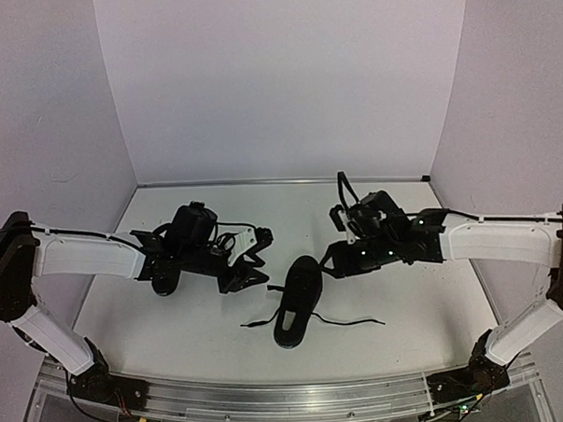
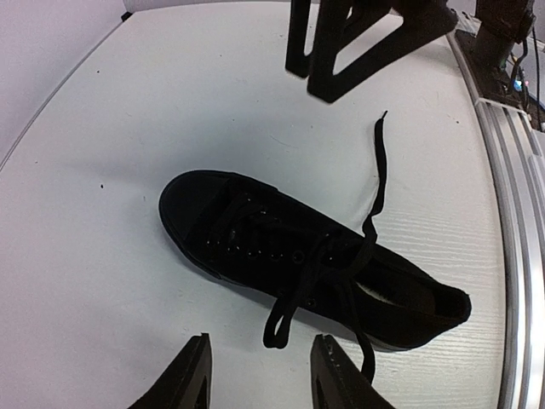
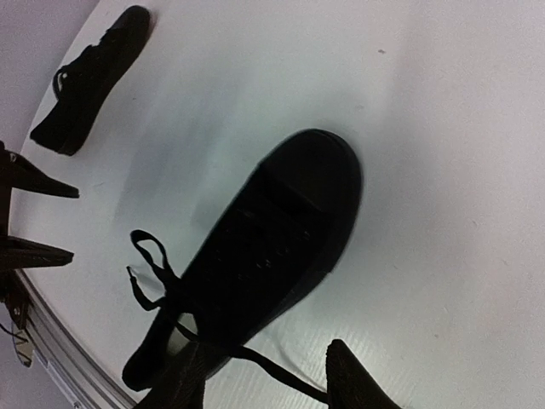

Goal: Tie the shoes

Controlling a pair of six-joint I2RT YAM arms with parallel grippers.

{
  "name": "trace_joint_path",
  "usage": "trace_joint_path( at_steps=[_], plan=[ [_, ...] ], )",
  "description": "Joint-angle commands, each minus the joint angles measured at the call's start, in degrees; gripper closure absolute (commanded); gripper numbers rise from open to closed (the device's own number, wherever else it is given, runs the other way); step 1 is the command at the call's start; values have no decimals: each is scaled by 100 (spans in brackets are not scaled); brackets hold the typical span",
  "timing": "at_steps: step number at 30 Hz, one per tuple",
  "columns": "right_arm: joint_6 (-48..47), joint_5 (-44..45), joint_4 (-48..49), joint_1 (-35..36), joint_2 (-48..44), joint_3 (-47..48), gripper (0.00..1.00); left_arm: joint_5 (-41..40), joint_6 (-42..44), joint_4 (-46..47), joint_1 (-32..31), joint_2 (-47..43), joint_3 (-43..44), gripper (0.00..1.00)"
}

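A small all-black low-top lace-up shoe (image 1: 298, 302) stands on its sole near the middle of the white worktop (image 1: 175, 337), toe pointing away from the arm bases, between the two arms. Its thin black laces (image 2: 380, 166) are untied and trail loose over the worktop on both sides. The left tool (image 2: 264, 383) hovers just beside the shoe, fingers spread, pinching nothing. The right tool (image 3: 264, 383) hangs near the shoe's other side, fingers also spread; in its wrist view one lace strand runs across the gap. A second black shoe (image 3: 89, 81) lies well apart, on the worktop's left side
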Motion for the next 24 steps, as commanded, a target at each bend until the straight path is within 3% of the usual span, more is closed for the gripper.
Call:
trace_joint_path(
  at_steps=[1, 10, 18, 24],
  plan=[
    [-833, -784, 94, -2, 693, 779, 61, -57, 317, -106, -22, -25, 101, 55],
    [-1124, -1715, 78, -6, 1562, 1512, 67, 175, 492, 14, -50, 464, 208, 50],
    [-1142, -1896, 64, -21, 1849, 1571, 67, 300, 663, 90, -72, 999, 477, 50],
    [-1155, -2097, 42, -74, 2005, 1559, 68, 422, 761, 131, -169, 1103, 503, 61]
  ],
)
